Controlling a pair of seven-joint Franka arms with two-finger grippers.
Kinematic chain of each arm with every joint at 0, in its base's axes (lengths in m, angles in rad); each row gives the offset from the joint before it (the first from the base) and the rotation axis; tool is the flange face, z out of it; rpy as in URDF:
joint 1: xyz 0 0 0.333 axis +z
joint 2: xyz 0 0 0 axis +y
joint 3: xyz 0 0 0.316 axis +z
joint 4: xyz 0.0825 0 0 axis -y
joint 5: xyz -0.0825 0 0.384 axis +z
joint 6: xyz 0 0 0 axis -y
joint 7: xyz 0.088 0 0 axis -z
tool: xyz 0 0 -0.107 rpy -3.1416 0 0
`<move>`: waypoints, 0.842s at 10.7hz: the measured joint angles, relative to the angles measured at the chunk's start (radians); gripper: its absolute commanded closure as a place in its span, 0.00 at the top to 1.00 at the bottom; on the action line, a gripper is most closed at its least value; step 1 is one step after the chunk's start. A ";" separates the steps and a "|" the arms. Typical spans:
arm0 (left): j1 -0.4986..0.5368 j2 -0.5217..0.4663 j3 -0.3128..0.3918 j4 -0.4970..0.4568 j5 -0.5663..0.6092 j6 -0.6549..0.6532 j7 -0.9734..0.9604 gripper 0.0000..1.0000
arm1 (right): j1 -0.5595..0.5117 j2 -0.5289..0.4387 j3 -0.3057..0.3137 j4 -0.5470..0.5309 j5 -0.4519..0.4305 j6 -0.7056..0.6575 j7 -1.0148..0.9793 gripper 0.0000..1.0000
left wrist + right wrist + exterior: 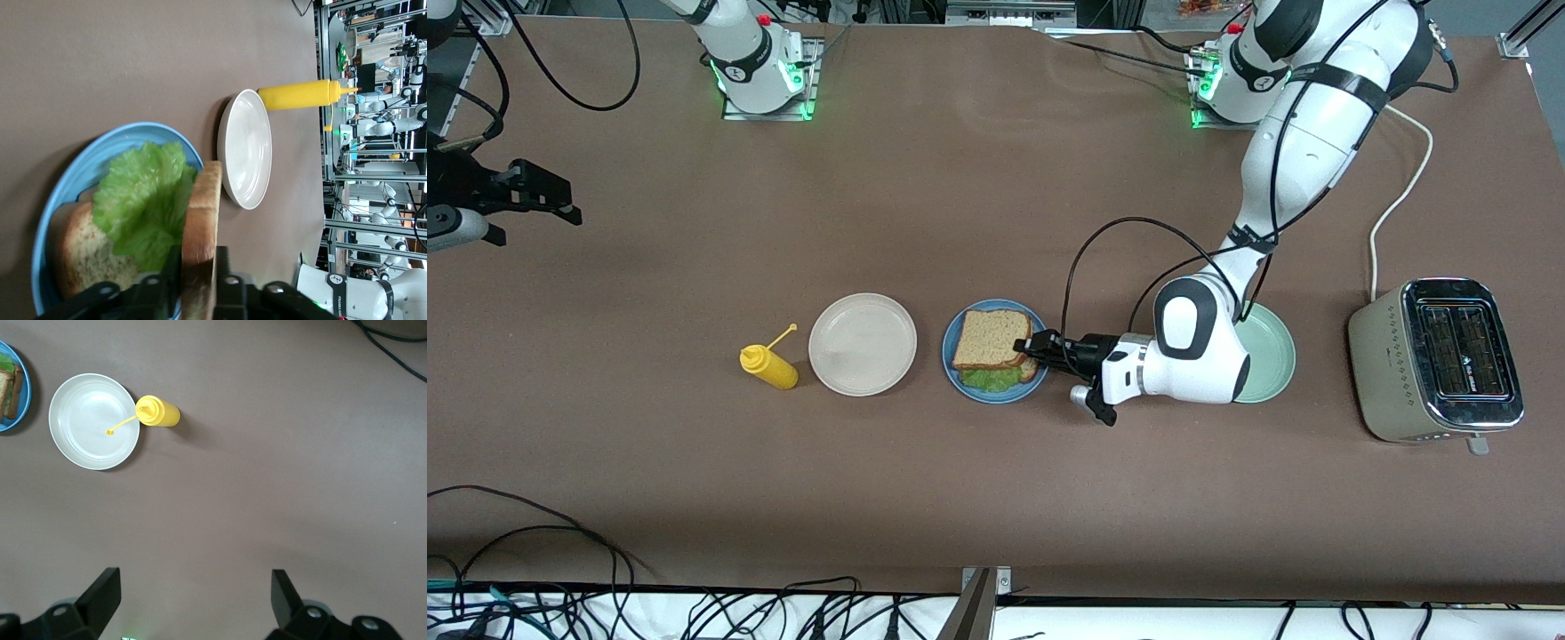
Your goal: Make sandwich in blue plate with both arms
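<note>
**Top slice tilted over the lettuce as sandwich nears completion on blue plate**

The left gripper (1030,348) reaches in low over the edge of the blue plate (953,366), its fingers (225,283) set on either side of the top slice of toast (990,338), which is tilted above the lettuce leaf (989,379) and the bottom slice (80,250). In the left wrist view the top slice runs edge-on straight out from between the fingers, with the green leaf spread beside it across the lower bread and the plate's blue rim curving round both. Whether the fingers are clamping the bread or have begun to let go cannot be told.

The right gripper (538,197) waits with its fingers (100,593) spread wide and holding nothing, up in the air over bare table at the right arm's end, well apart from the plates.

By the look of it, the sandwich (996,351) is nearly stacked: bread and lettuce on the blue plate, the top slice tilted above them. What seems to remain is for the left gripper to leave the top slice in place and draw clear without dragging it off the leaf.

Just past the blue plate from the left gripper sits a white plate (863,344), then a yellow squeeze bottle (769,366). A pale green plate (1272,356) lies under the left arm's wrist, near a toaster (1436,360).
</note>
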 measured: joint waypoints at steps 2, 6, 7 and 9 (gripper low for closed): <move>0.000 0.000 0.008 0.014 0.000 0.009 0.016 1.00 | 0.000 0.000 0.000 0.000 0.000 0.000 0.000 1.00; 0.002 -0.002 0.036 0.032 0.076 0.011 0.057 1.00 | 0.002 0.004 -0.001 0.000 0.000 0.001 0.000 1.00; 0.003 -0.005 0.039 0.046 0.128 0.011 0.056 1.00 | 0.001 0.009 -0.002 0.002 0.000 0.003 0.000 1.00; 0.005 -0.026 0.046 0.064 0.280 0.012 0.032 1.00 | -0.001 0.020 -0.005 0.016 0.000 0.004 -0.001 1.00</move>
